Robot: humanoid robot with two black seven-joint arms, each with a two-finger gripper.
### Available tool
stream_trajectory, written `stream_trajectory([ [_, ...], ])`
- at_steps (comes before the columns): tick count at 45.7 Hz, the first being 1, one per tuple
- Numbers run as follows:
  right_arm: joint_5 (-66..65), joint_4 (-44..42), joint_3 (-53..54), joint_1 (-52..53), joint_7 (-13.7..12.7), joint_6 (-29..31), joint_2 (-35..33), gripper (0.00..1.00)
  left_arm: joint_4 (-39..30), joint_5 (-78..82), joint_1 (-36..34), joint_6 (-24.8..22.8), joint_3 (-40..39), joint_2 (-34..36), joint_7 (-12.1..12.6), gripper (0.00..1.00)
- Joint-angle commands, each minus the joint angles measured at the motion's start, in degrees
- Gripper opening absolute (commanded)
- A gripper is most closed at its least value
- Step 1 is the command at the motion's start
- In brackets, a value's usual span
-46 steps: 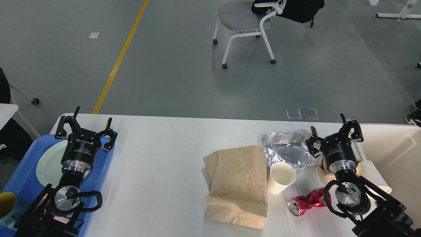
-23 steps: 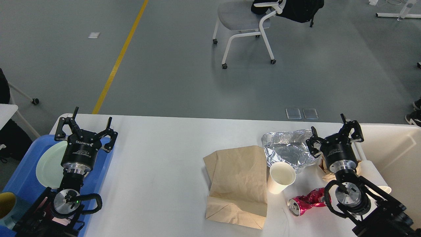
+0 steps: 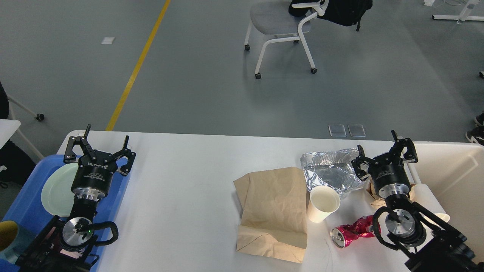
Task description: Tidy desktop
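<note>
Left gripper (image 3: 99,145) hangs spread wide and empty above the blue tray (image 3: 22,211); right gripper (image 3: 385,151) likewise gapes, holding nothing, beside the foil (image 3: 329,172).

Two black arms rise from the lower corners of the head view, each reaching forward and ending in a two-finger gripper at its far end. The left gripper (image 3: 100,145) points away from the head, its fingers (image 3: 74,145) spread wide with nothing between them. The right gripper (image 3: 383,151) likewise points forward, tilted slightly, jaws parted and empty. Behind each gripper sits a cylindrical black wrist with a silver ring, then a round silver joint lower down.
</note>
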Motion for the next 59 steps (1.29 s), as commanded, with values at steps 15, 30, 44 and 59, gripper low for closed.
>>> stream_trajectory([
  [15, 0.0, 0.0, 0.0, 0.0, 0.0, 0.0, 0.0, 1.00, 0.0, 0.1, 0.0, -0.2, 0.1, 0.0, 0.1, 0.96],
  [30, 0.0, 0.0, 0.0, 0.0, 0.1, 0.0, 0.0, 1.00, 0.0, 0.1, 0.0, -0.2, 0.1, 0.0, 0.1, 0.96],
  [44, 0.6, -1.5, 0.3, 1.1, -0.2, -0.1, 0.0, 1.00, 0.0, 0.1, 0.0, -0.2, 0.1, 0.1, 0.1, 0.96],
  [59, 3.8, -5.1, 8.1, 2.4, -1.1, -0.1, -8.1, 1.00, 0.0, 0.1, 0.0, -0.2, 0.1, 0.1, 0.1, 0.96],
])
